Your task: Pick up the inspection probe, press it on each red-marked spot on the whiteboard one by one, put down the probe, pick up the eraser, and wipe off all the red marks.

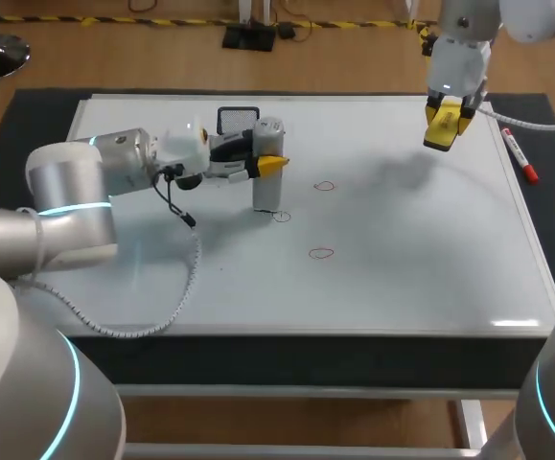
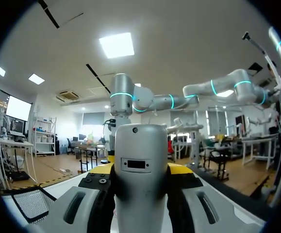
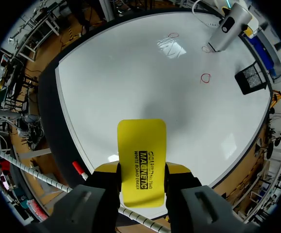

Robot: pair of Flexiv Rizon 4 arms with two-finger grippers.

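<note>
Left fingers (image 2: pixel 97 171) clamped on grey cylindrical probe (image 2: pixel 140 194) — upright, right fingers (image 3: pixel 178 169) gripping flat yellow eraser (image 3: pixel 141 155)

A black-matted table (image 1: pixel 42 110) is set on a light brown wooden floor (image 1: pixel 114 57), under a white ceiling (image 2: pixel 189 43).
The table is carried on a pale metal frame (image 1: pixel 306 391), seen below its front edge. A strip of yellow-and-black hazard tape (image 1: pixel 191 21) is laid across the floor behind the table. In the left wrist view the ceiling is lit by a square white light panel (image 2: pixel 117 44), with smaller ones set farther off.
</note>
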